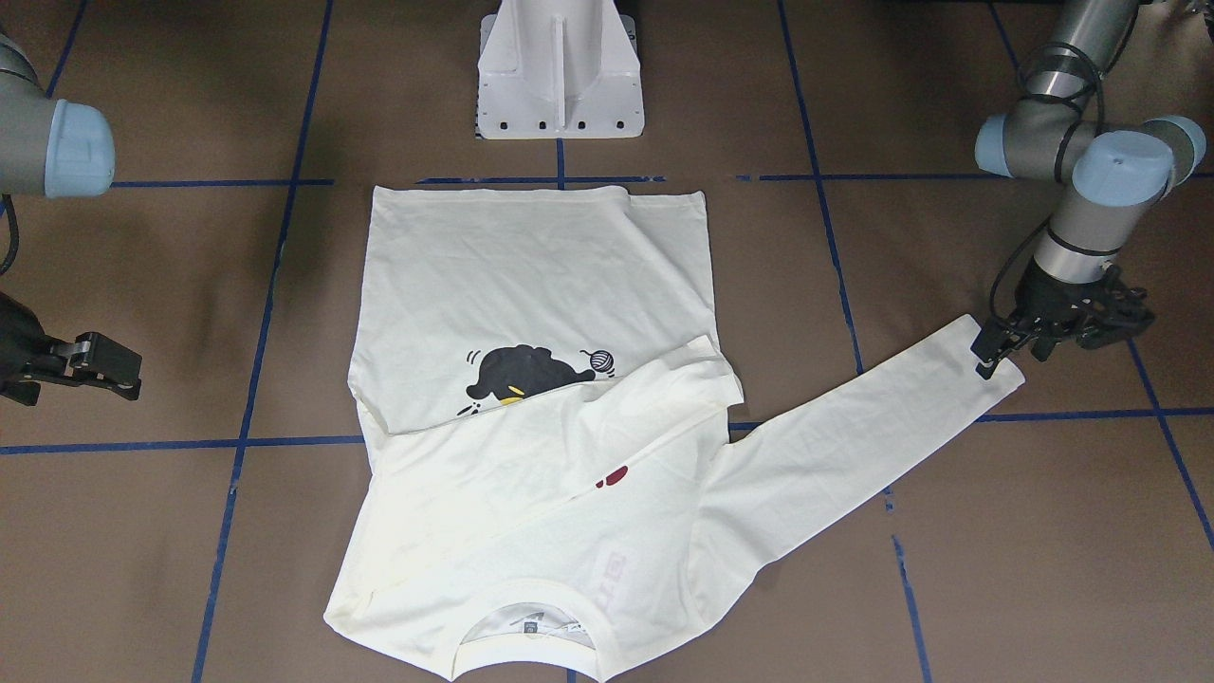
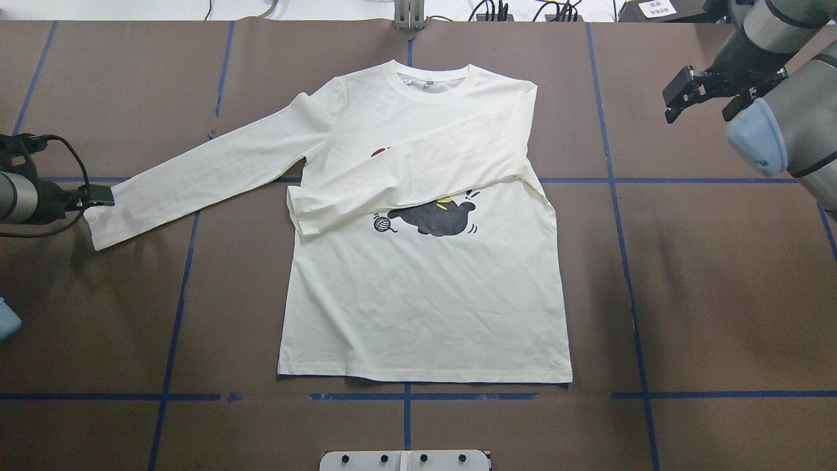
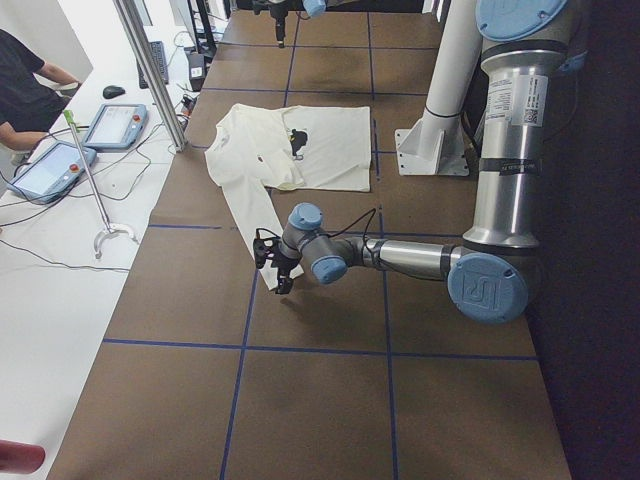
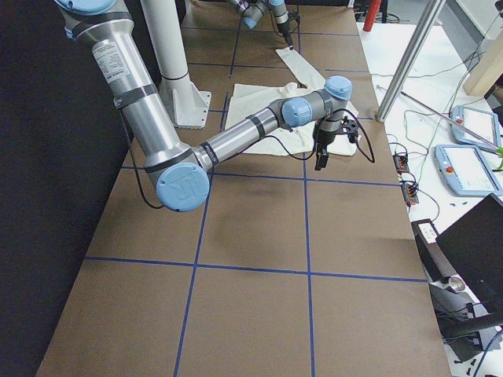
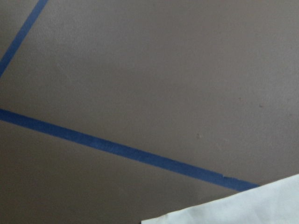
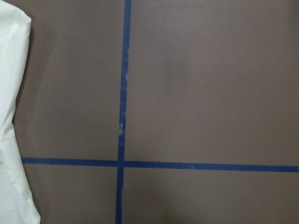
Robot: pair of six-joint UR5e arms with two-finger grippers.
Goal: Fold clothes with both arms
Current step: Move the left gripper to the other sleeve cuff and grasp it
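The cream-white shirt (image 2: 425, 301) lies flat with the print up, the black cat (image 2: 438, 219) half covered. One sleeve (image 2: 405, 190) is folded across the chest. The other sleeve (image 2: 203, 170) stretches out flat toward my left arm. My left gripper (image 1: 1029, 346) points down at that sleeve's cuff (image 1: 991, 375), one finger over the cuff's corner; it looks open and holds nothing. It also shows in the overhead view (image 2: 91, 195). The left wrist view shows mostly table and blue tape, with a bit of white cloth. My right gripper (image 2: 703, 98) is open and empty, off the shirt beyond its shoulder.
The white pedestal base (image 1: 560, 76) stands at the robot's edge of the brown table, which is marked with blue tape lines (image 2: 405, 396). Teach pendants (image 4: 464, 169) and a metal pole (image 3: 150, 70) stand beyond the table's far side. A person (image 3: 25, 80) stands there.
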